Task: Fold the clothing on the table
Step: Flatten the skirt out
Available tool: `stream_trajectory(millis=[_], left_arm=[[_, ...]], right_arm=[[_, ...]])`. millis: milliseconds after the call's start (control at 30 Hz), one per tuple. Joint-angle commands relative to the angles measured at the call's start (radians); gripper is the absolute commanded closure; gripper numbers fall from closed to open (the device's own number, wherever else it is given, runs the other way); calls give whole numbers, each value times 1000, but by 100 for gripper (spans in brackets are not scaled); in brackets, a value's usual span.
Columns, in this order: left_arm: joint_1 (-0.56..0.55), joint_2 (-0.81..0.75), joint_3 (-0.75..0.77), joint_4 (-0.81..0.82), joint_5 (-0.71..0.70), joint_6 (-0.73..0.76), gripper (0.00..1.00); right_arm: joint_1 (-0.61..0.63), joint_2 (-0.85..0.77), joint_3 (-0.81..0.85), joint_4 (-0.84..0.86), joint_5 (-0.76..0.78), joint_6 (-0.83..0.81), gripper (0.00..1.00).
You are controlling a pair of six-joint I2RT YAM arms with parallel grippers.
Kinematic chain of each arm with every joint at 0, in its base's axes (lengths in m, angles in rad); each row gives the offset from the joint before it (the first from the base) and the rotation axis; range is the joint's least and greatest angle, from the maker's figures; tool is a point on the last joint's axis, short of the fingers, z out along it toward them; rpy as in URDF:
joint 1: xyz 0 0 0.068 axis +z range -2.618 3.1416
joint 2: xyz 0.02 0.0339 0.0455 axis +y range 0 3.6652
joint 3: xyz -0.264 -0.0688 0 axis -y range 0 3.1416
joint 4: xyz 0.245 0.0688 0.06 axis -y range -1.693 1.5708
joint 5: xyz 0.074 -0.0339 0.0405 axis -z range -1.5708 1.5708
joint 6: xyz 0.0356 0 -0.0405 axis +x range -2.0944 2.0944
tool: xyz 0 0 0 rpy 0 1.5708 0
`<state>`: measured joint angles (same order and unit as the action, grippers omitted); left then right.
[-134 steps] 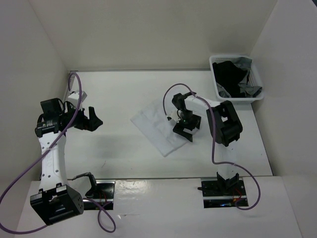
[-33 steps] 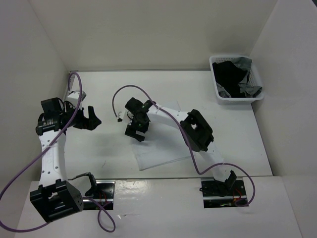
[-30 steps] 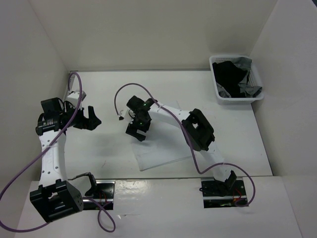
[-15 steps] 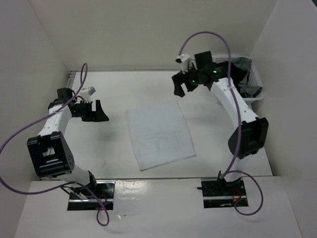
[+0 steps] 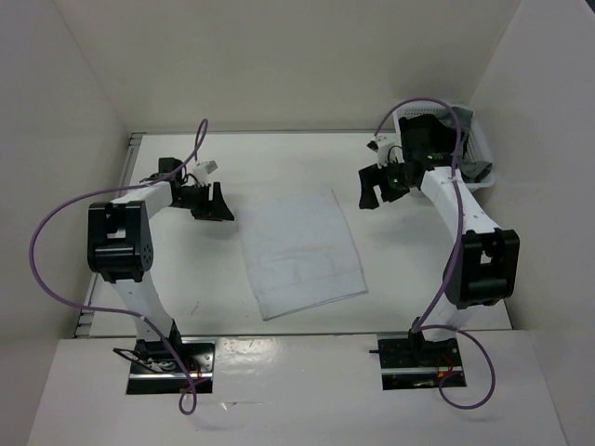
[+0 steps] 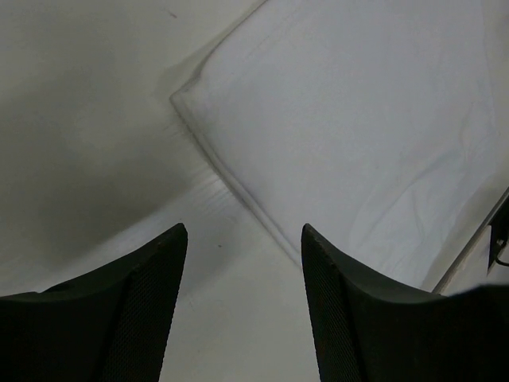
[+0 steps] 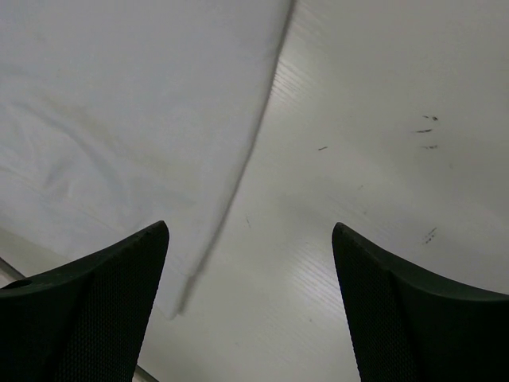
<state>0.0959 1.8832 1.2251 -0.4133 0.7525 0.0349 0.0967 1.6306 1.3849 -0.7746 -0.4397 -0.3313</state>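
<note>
- The left fingers [image 5: 219,204] are standing partly apart with nothing between them; in the left wrist view only bare tabletop and a cloth hem are showing in the gap.
- The right fingers [image 5: 374,186] are standing wider apart and are also holding nothing.
- The clothing [image 5: 302,251] is lying flat near the middle of the tabletop [image 5: 186,279], between the two arms. Its long axis is running far to near, with the near end leaning a little to the right.
- The left fingers are hovering just beside the far-left corner, pointing right at it. In the left wrist view that corner [image 6: 179,99] is sitting just ahead of the gap.
- The right fingers are hanging near the far-right corner but a little further off, so the left arm is looking like the nearer one. In the right wrist view the cloth's right edge [image 7: 238,167] is running between the fingers.
- Both arms are reaching far from their bases, with their forearms turning inward toward the cloth; the right one is passing close to the basket [image 5: 474,181].
</note>
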Motion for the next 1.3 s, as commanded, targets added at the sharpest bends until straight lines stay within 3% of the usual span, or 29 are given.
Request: stream_trajectory(millis=[0,100,567,833,1067,1167,1267], left_arm=[[-24,33,42,80,-34,-61,34],[-47,94,91,80,-59,-72,34],[-85,218,174,80,-113,-92,59],[-113,248,192,80,-122,-101,62],[-122,257,258,51,-162,-82,93],[-131,257,281,42,-197,-60,100],[-140,248,307,33,-235,-35,100]], right_arm=[[-34,-69,17,-8,-62,-14,13],[-43,-69,17,-8,-71,-14,13],[-52,-31,36,-17,-89,-23,16],[-52,14,46,-8,-122,-23,16],[-52,201,135,24,-211,-23,22],[-52,254,192,35,-223,-23,24],[-52,301,212,86,-223,-23,25]])
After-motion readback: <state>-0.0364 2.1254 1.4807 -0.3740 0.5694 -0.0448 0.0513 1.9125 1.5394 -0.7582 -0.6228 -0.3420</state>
